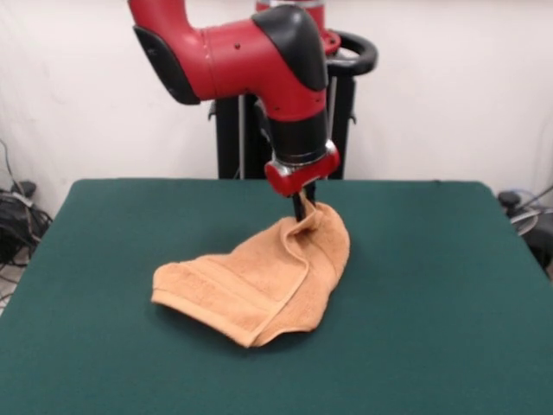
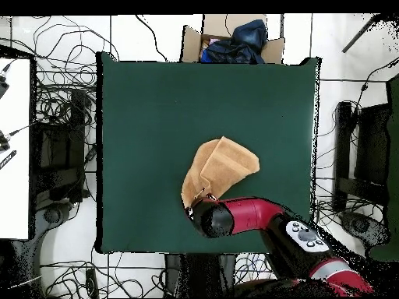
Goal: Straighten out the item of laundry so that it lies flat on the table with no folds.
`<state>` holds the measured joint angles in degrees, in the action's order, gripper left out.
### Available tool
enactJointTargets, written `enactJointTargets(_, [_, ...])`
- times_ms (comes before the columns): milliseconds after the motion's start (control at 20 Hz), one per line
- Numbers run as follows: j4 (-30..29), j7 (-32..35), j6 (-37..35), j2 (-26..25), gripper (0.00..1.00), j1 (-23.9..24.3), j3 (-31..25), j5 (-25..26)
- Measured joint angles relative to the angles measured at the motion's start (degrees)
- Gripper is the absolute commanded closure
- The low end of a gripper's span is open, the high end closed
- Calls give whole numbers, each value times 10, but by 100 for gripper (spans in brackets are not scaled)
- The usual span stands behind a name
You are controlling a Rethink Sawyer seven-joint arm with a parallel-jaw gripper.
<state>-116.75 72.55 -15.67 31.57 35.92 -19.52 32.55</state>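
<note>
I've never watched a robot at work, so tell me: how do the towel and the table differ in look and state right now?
The towel is peach-tan; the table is dark green. The towel is far smaller, covering only a middle patch of the table. The towel is folded over itself, with one end lifted at the tool; the table top lies flat. Both look like soft fabric surfaces.
</note>
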Motion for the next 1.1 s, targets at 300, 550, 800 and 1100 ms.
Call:
enactJointTargets(300, [0, 0, 59, 14, 100, -44, 46, 0])
enactJointTargets(550, [2, 0, 72, 25, 100, -99, 111, 0])
enactJointTargets(800, [16, 2, 72, 29, 100, -171, 199, 0])
enactJointTargets(1100, [50, 19, 97, 9, 100, -262, 315, -16])
